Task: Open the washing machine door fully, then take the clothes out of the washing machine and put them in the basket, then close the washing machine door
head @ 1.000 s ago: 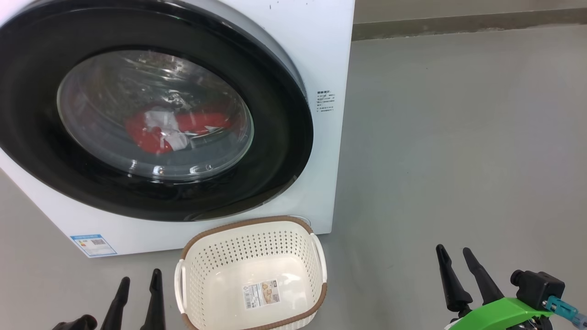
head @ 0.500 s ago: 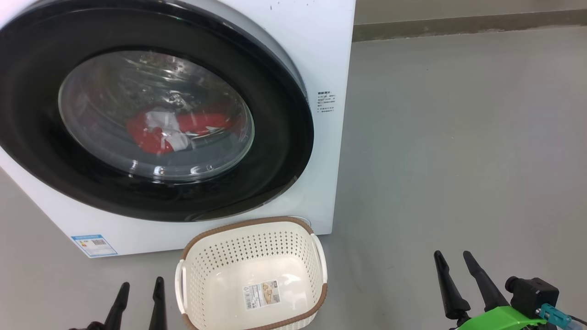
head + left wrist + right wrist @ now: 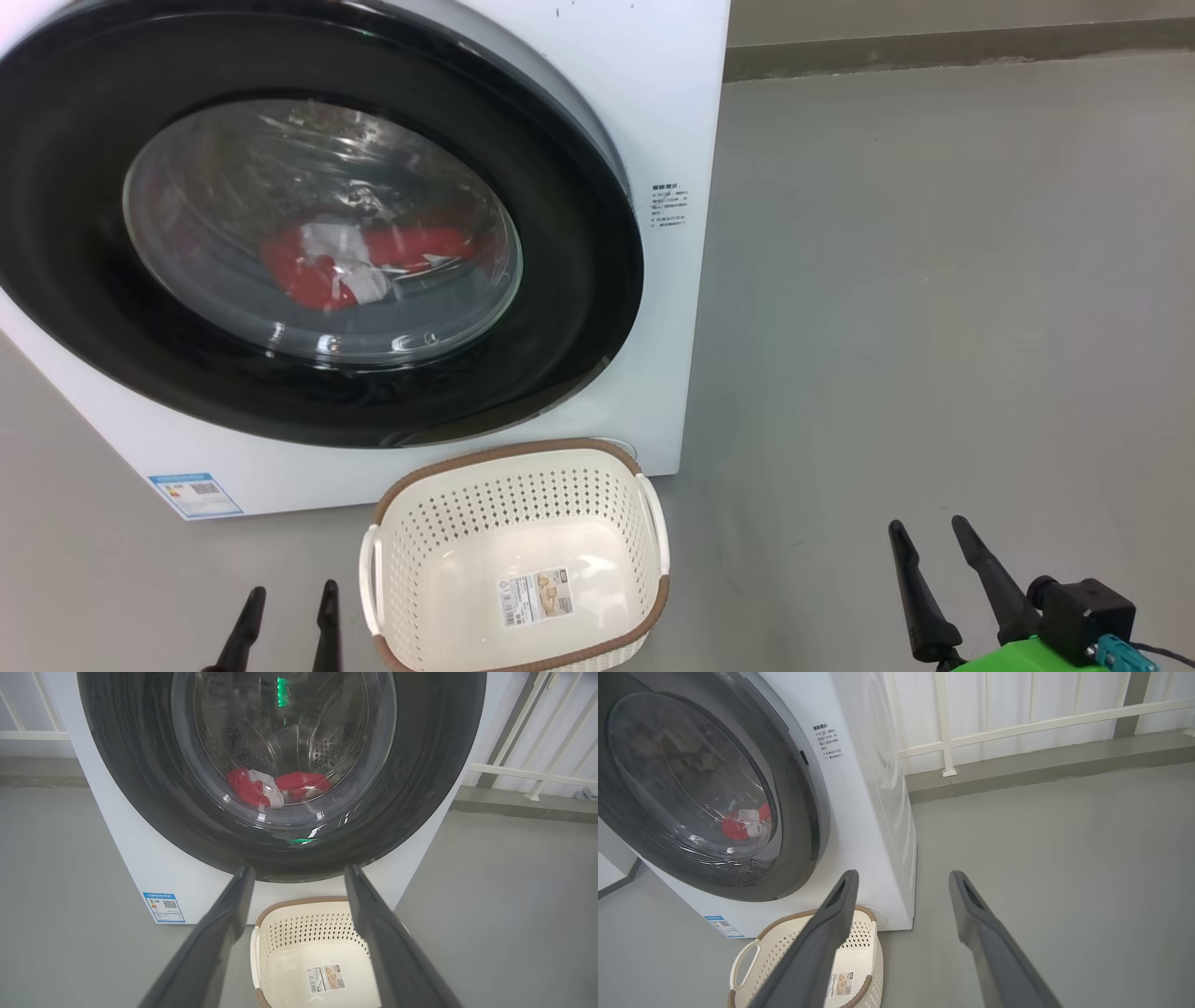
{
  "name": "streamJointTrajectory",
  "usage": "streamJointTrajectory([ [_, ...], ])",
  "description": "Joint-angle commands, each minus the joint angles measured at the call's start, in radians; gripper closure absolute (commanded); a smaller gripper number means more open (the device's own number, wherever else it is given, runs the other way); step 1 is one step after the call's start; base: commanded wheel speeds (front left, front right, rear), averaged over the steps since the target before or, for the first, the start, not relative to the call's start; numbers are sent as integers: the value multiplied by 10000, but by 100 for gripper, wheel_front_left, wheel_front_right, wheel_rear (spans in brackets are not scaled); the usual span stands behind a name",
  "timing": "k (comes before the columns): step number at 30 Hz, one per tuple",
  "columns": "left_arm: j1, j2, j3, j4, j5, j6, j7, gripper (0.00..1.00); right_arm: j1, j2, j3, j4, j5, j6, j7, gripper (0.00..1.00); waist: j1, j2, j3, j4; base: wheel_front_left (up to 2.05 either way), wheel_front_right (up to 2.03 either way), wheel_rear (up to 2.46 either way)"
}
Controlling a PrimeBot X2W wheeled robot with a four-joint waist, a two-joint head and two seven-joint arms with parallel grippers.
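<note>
Left pincer (image 3: 292,588) sits low at the near edge of the head view with its two dark fingers spread apart and nothing between them. It is just to the left of the basket (image 3: 523,450). The right pincer (image 3: 927,523) is also spread wide and holds nothing. It hangs over the grey floor (image 3: 934,280), well to the right of the basket.

The washing machine door (image 3: 560,280) lies shut against the front of the washing machine (image 3: 672,112). Through its bulging glass the clothes (image 3: 317,275) show as a red and white heap at the bottom of the steel drum.

The basket stands upright on the floor, just in front of the washer's lower right corner, with a sticker (image 3: 540,597) on its bottom. A blue label (image 3: 194,495) is stuck near the washer's lower left corner.
</note>
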Motion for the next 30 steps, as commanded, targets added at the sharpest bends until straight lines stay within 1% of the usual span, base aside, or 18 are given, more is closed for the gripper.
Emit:
streamJointTrajectory([
  [1, -82, 155, 369, -102, 269, -70, -207, 0, -112, -147, 161, -260, -340, 4, -222, 0, -1, 0, -1, 16, 0, 0, 0],
  [10, -97, 155, 470, -63, -135, -140, -210, 0, -11, -147, -73, -347, -116, 4, -226, 0, -1, 0, 13, 30, 0, 0, 0],
  [23, -154, 154, 540, -84, -77, -239, -210, 0, -15, -147, -71, -499, -22, 4, -226, 0, -1, 0, 88, 24, 0, 0, 0],
  [24, -175, 154, 524, -99, -78, -247, -210, 0, -64, -147, -29, -600, 27, 4, -226, 100, -1, 0, 116, 36, 0, 0, 0],
  [27, -216, 154, 450, -138, -95, -254, -210, 0, -190, -147, 141, -732, 228, 4, -226, 100, -1, 0, 171, 66, 0, 0, 0],
  [30, -283, 154, 367, -207, -132, -255, -210, 0, -498, -147, 321, -898, 773, 4, -226, 100, -1, 0, 283, 103, 0, 0, 0],
])
